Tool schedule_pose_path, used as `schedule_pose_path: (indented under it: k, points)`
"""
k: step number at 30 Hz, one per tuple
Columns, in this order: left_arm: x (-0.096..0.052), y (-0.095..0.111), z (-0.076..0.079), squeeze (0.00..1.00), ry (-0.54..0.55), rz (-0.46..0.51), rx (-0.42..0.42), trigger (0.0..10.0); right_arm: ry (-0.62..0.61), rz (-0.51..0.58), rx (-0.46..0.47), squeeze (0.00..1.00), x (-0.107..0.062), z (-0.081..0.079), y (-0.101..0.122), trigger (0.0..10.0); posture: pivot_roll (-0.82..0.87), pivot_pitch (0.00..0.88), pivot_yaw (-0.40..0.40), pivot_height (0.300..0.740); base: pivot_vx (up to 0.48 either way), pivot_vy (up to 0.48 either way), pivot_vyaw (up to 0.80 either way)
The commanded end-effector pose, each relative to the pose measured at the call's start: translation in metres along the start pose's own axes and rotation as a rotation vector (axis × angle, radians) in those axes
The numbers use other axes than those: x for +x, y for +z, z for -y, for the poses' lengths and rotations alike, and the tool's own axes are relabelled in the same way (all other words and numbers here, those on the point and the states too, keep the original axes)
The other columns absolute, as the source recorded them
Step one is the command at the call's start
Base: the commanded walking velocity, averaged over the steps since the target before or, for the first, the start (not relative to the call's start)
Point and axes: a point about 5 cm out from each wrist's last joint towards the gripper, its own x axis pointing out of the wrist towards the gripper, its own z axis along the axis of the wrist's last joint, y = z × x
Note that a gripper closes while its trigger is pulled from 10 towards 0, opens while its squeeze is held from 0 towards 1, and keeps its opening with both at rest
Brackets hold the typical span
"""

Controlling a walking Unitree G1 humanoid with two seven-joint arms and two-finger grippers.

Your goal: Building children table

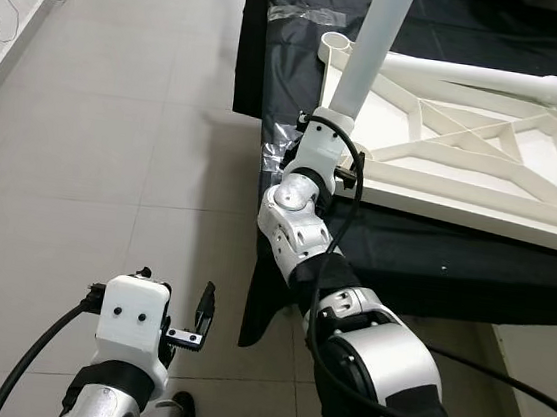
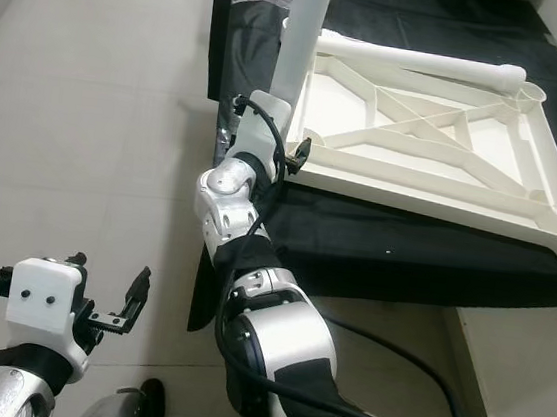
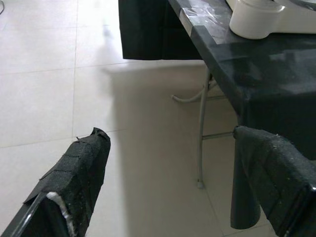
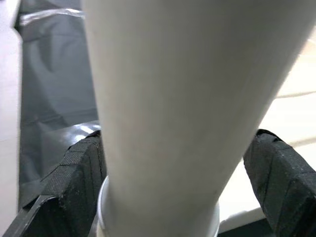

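A black-draped surface (image 1: 424,255) stands to the right, bearing the upturned white tabletop (image 1: 485,162) with 1 leg (image 1: 474,78) lying along its far edge. The right pincer (image 4: 163,163) is open around another table leg (image 1: 378,39), upright at the tabletop's near-left corner. The left pincer (image 3: 173,182) hangs apart over the floor (image 1: 94,147).

Silver arms, black cables, black jaws

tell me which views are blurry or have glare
Right wrist view: the white table leg sits so close it is soft and washed out. Left wrist view: glare on the black cloth. Both eye views: sharp, evenly lit, soft shadow beside the table.
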Motion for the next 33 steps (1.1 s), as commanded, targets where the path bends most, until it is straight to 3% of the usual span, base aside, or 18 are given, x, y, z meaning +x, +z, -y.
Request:
schedule_pose_path:
  k: [1,11,21,26,29,32,33]
  points:
    - [-0.001,-0.007,0.000,0.00,0.000,-0.029,0.008,10.0,0.045,-0.062,-0.004,0.00,-0.011,-0.006,-0.016,10.0,0.12,0.244,-0.084,0.740,0.000,0.000,0.00]
    - [0.001,-0.008,-0.001,0.00,-0.003,-0.027,0.021,10.0,0.179,-0.097,-0.009,0.00,-0.013,0.006,-0.028,10.0,0.11,0.241,-0.078,0.740,0.000,0.000,0.00]
    - [0.005,-0.008,-0.003,0.00,-0.002,-0.016,0.024,10.0,0.454,-0.127,0.009,0.00,-0.025,0.025,-0.037,10.0,0.10,0.228,-0.074,0.740,0.000,0.000,0.00]
    - [0.008,-0.008,-0.004,0.00,0.000,-0.009,0.025,10.0,0.504,-0.111,-0.026,0.00,-0.029,0.039,-0.035,10.0,0.09,0.218,-0.073,0.740,0.000,0.000,0.00]
    - [0.010,-0.008,-0.005,0.00,0.003,-0.008,0.029,10.0,0.612,-0.076,-0.089,0.00,-0.036,0.052,-0.036,10.0,0.08,0.212,-0.073,0.740,0.000,0.000,0.00]
    - [0.010,-0.009,-0.005,0.00,0.003,-0.009,0.029,10.0,0.651,-0.078,-0.091,0.00,-0.039,0.059,-0.040,10.0,0.08,0.206,-0.071,0.740,0.000,0.000,0.00]
    - [0.010,-0.010,-0.004,0.00,0.004,-0.010,0.030,10.0,0.676,-0.067,-0.108,0.00,-0.041,0.072,-0.044,10.0,0.08,0.202,-0.070,0.740,0.000,0.000,0.00]
